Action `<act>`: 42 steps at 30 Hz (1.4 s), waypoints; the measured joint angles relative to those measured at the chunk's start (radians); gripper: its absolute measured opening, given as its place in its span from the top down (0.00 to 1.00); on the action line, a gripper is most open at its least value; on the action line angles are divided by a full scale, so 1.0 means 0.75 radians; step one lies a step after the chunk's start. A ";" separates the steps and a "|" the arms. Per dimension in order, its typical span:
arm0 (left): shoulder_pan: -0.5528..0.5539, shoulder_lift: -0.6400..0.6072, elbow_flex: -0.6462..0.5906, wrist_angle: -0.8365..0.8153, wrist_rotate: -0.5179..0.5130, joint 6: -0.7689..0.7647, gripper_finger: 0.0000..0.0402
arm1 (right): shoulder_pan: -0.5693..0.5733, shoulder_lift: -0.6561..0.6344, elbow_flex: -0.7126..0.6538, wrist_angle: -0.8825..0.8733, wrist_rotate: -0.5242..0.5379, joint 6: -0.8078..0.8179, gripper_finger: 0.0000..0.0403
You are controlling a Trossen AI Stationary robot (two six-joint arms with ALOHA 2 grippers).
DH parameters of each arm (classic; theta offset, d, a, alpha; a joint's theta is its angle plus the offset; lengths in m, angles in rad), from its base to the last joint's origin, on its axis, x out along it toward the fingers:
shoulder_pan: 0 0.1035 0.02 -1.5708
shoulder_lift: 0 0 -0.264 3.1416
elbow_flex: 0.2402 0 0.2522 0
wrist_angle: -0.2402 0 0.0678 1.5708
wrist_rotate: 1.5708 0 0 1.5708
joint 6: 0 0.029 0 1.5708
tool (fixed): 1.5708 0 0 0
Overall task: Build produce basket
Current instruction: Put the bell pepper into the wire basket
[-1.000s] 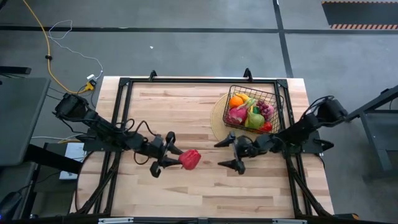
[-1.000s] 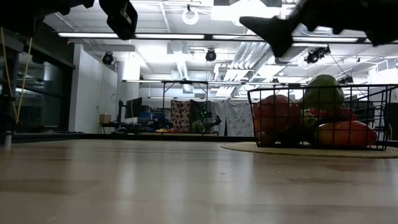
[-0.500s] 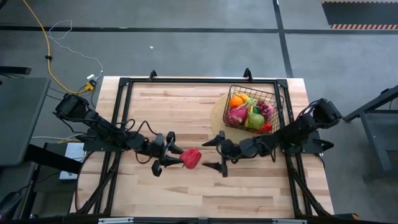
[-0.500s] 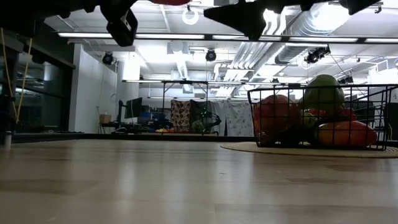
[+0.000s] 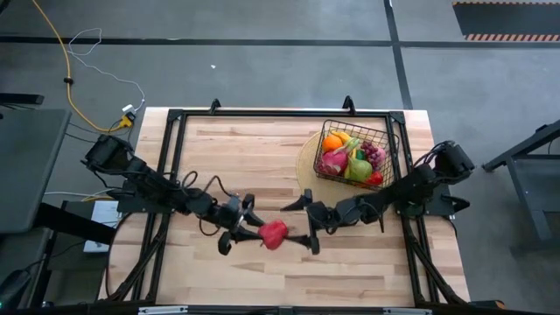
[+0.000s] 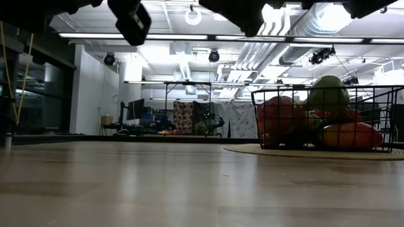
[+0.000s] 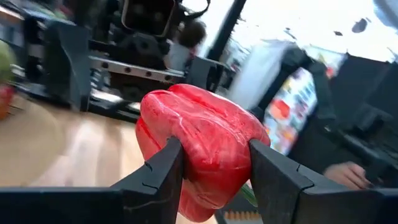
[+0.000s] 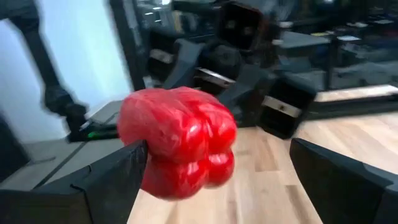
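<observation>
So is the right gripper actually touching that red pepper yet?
Cannot tell. In the right wrist view, the right gripper stands wide open around the red pepper; one finger overlaps it, the other is clear. The left gripper holds it.

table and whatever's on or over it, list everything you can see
table: one, light wood top on a black frame
tan disc: one, round, flat, under the basket at the far right
basket: one, black wire, on the disc
produce in basket: several pieces, orange, yellow, pink, green, purple, red; exact count unclear
red pepper: one, above the near middle of the table
left gripper: shut on the red pepper
right gripper: open, fingers either side of the pepper
</observation>
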 joint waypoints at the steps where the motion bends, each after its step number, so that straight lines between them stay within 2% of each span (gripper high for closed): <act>1: 0.004 0.021 0.023 -0.012 0.024 -0.003 0.63 | 0.000 0.013 0.000 0.017 -0.015 -0.017 0.05; 5: 0.012 0.063 0.083 -0.020 0.090 -0.003 0.63 | 0.002 0.014 0.000 0.034 -0.062 -0.017 0.05; 15: 0.014 0.066 0.085 -0.026 0.049 0.007 0.63 | 0.010 0.014 0.000 -0.005 -0.083 0.053 0.05; 27: 0.015 0.066 0.085 -0.022 -0.028 0.023 0.61 | 0.009 0.015 0.000 -0.004 -0.075 0.014 0.06; 31: 0.015 0.066 0.086 -0.020 -0.034 0.023 0.58 | 0.009 0.015 0.000 -0.006 -0.072 0.011 0.14; 38: 0.015 0.066 0.086 -0.018 -0.043 0.023 0.55 | 0.010 0.016 0.000 -0.016 -0.078 -0.006 0.41; 42: 0.015 0.066 0.086 -0.019 -0.040 0.018 0.53 | 0.010 0.016 0.000 -0.024 -0.079 -0.021 0.52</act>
